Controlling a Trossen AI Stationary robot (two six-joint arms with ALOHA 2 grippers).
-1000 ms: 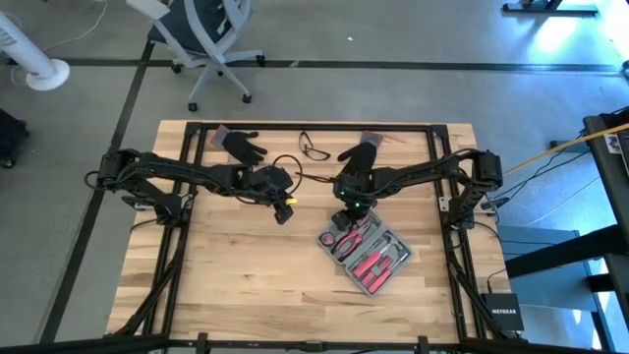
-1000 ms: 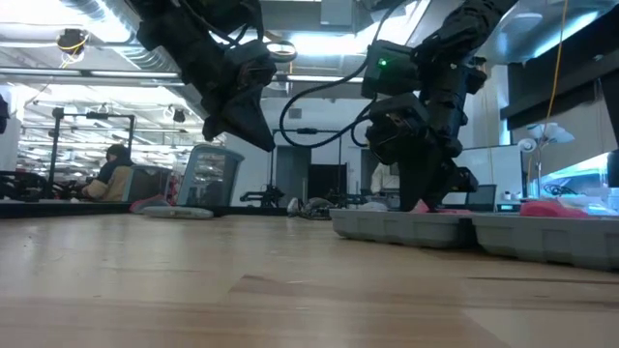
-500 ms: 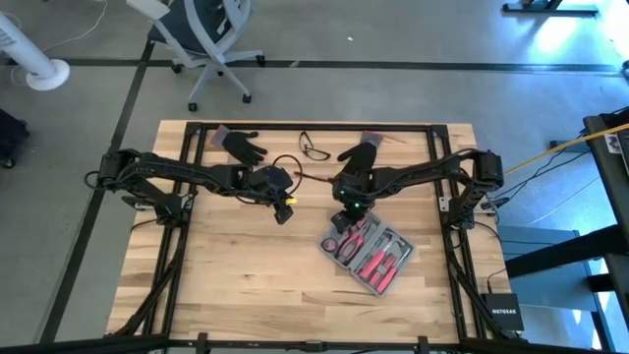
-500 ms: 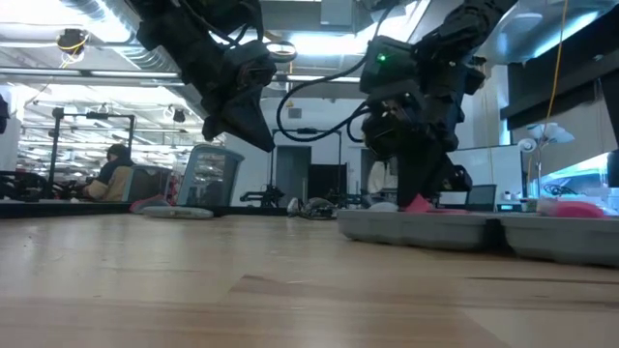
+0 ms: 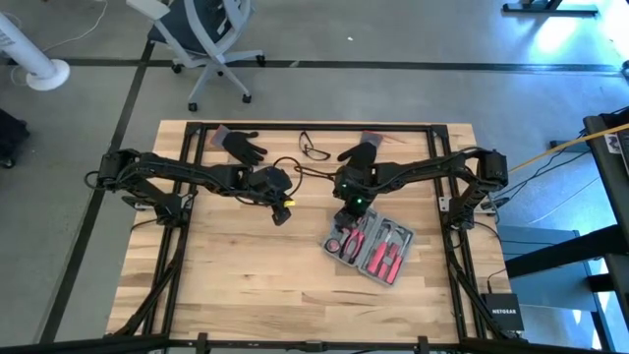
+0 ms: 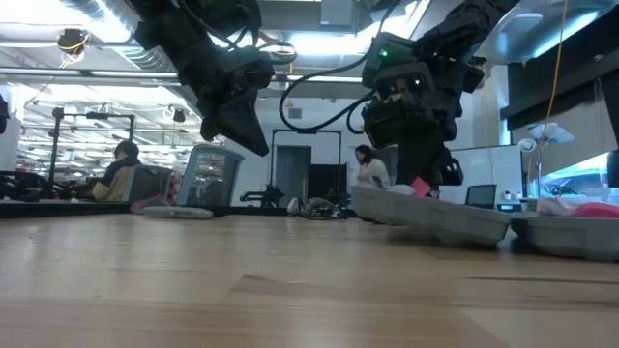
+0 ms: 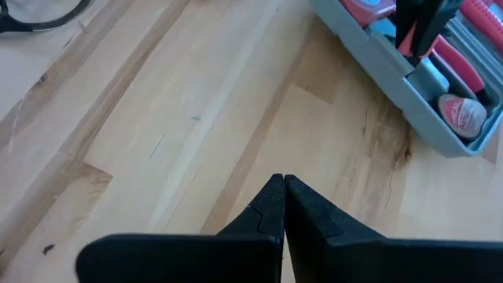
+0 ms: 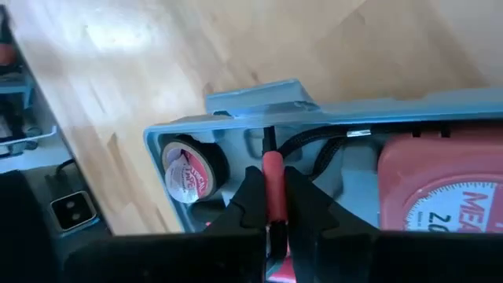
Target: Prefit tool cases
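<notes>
The blue-grey tool case [image 5: 371, 250] lies open right of the table's middle, with red-handled tools in its recesses. In the low view its half nearer my right gripper [image 6: 430, 215] tilts up off the wood, while the other half [image 6: 571, 237] rests flat. My right gripper [image 5: 347, 218] [image 8: 272, 206] is over that raised end, shut on a slim red handle. My left gripper [image 5: 282, 213] [image 7: 283, 189] hangs shut and empty above bare wood left of the case [image 7: 409, 75]. My right gripper pinches a slim red tool handle [image 8: 272, 174] between its two fingers, next to the case's corner recess that holds a small roll [image 8: 185, 170]. The fingers slant down from the far side and lie along the handle. The case's end below them is tipped up off the table.
Two black gloves [image 5: 244, 146] [image 5: 361, 152] and a pair of glasses [image 5: 314, 150] lie along the table's far edge. Bare wood stretches over the table's near half and its left side. People show in the room beyond the table [image 6: 121, 169].
My right gripper has risen a little over the case. The case's end under it has tipped up off the table while the other half stays down, and the whole case has turned slightly on the wood.
</notes>
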